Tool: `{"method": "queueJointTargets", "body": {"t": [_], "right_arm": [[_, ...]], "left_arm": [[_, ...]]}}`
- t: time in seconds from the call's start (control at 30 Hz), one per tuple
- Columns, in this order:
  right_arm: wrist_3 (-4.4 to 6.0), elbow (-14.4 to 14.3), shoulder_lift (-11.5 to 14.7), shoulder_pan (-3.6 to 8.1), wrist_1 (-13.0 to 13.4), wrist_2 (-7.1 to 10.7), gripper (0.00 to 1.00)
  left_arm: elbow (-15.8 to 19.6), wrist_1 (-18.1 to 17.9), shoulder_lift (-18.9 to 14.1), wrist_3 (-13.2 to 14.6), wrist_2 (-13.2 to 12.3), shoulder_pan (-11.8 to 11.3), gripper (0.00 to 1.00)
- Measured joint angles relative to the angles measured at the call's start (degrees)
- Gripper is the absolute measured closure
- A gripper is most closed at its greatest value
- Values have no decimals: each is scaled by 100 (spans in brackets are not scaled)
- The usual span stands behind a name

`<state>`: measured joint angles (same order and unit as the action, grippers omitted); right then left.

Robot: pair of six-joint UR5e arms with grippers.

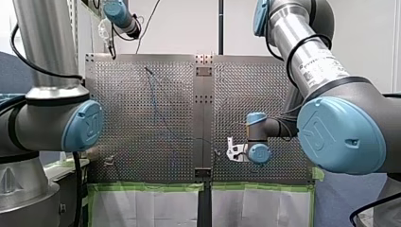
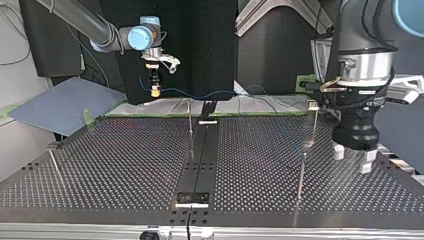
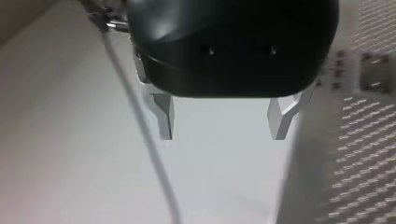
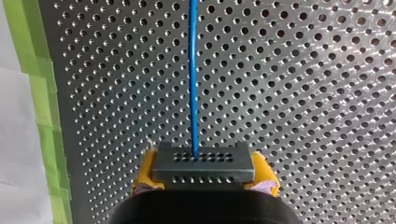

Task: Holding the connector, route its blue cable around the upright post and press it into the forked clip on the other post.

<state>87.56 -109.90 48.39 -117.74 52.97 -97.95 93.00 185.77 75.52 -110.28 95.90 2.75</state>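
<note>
1. My right gripper (image 4: pixel 204 173) clamps the dark connector (image 4: pixel 204 163) between 2 yellow pads (image 4: pixel 144 171), above the perforated table (image 4: pixel 303 93).
2. Its blue cable (image 4: pixel 193 79) runs off across the holes, possibly slack.
3. My left gripper (image 3: pixel 224 126) gapes, holding nothing.

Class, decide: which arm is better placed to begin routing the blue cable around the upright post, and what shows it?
My right. The right claw is shut on the connector, with the blue cable running out ahead. The left claw is open and holds nothing.
</note>
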Motion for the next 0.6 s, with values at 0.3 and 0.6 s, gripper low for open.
{"method": "queueJointTargets", "body": {"t": [0.3,0.6], "right_arm": [[0,3,0,-8,-46,2,100],[0,6,0,-8,-48,3,100]], "left_arm": [[20,451,443,-57,415,450,0],[22,914,626,-50,777,914,0]]}}
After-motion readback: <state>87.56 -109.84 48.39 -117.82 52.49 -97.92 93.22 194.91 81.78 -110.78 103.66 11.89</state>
